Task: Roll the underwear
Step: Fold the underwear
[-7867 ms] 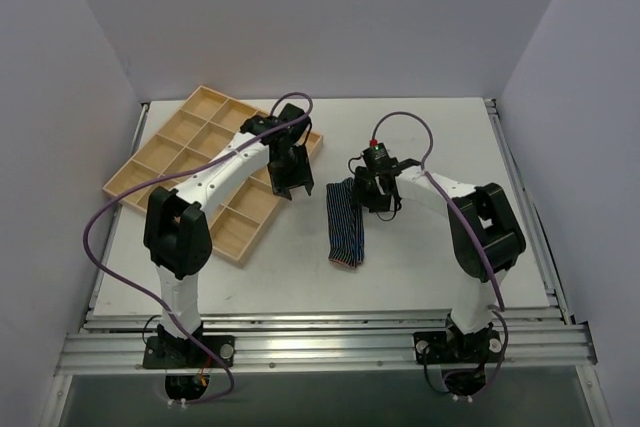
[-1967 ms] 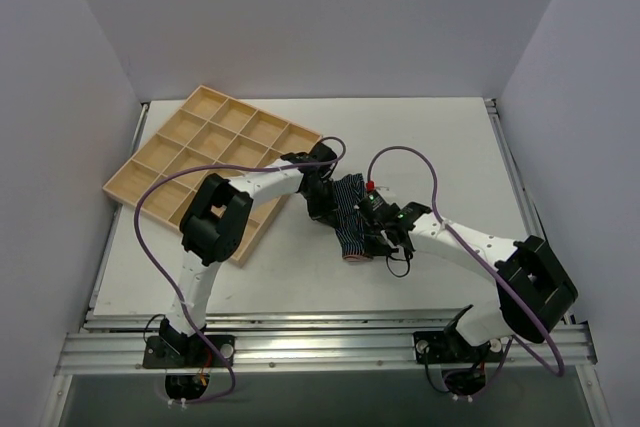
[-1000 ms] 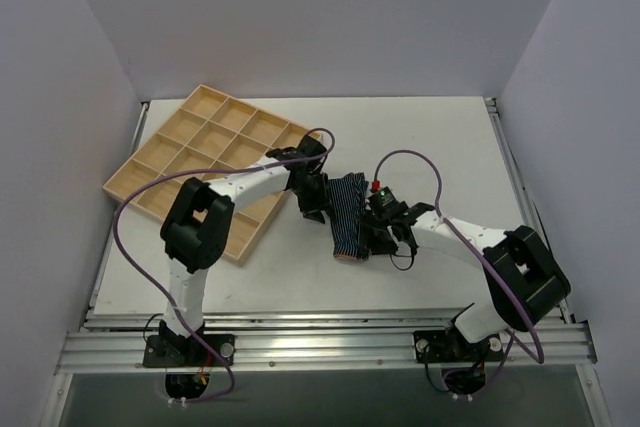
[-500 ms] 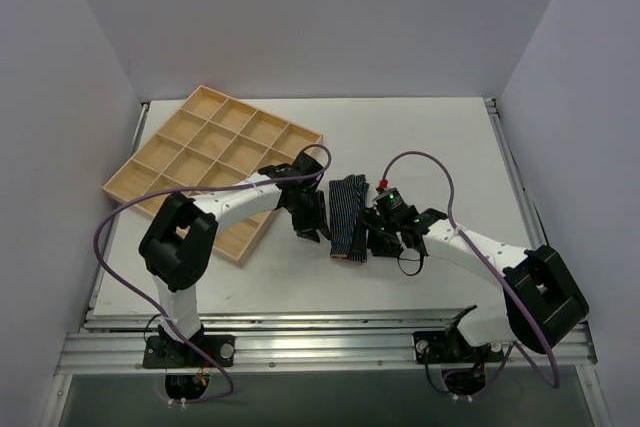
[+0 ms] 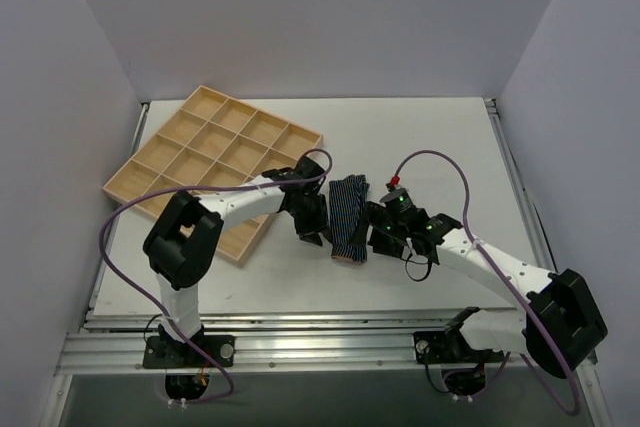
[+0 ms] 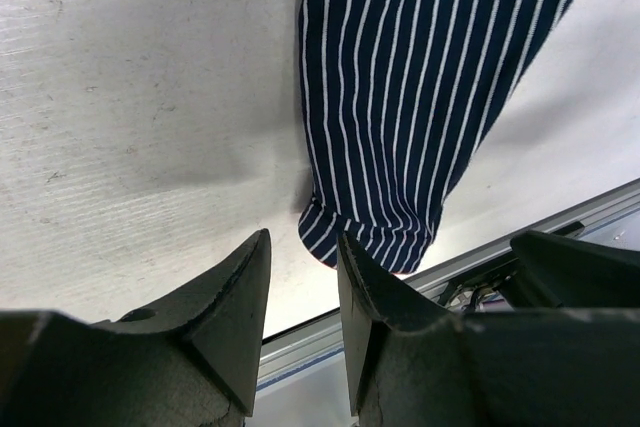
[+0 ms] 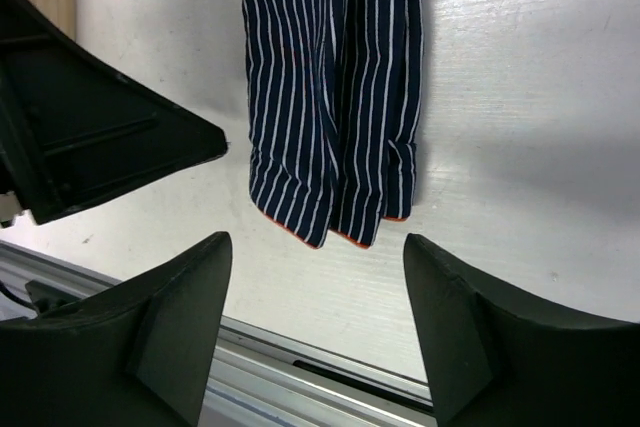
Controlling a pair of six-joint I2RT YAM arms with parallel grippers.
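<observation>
The underwear (image 5: 348,215) lies flat on the white table as a long folded strip of navy cloth with thin white stripes. Its orange-edged end (image 7: 330,222) points at the near rail. My left gripper (image 5: 312,221) sits just left of the strip. Its jaws (image 6: 303,240) are a little apart with nothing between them, and the cloth (image 6: 420,77) lies ahead to the right. My right gripper (image 5: 380,231) is just right of the strip and stands wide open (image 7: 318,243). It hovers off the cloth's near end and touches nothing.
A wooden tray (image 5: 200,152) with several cells lies at the back left, its near corner close to the left arm. The metal rail (image 5: 320,342) runs along the near table edge. The left gripper's body (image 7: 100,137) shows in the right wrist view.
My right gripper has opened wide, let go of the underwear and drawn back toward the near edge. My left gripper has slid toward the near edge along the strip's left side.
</observation>
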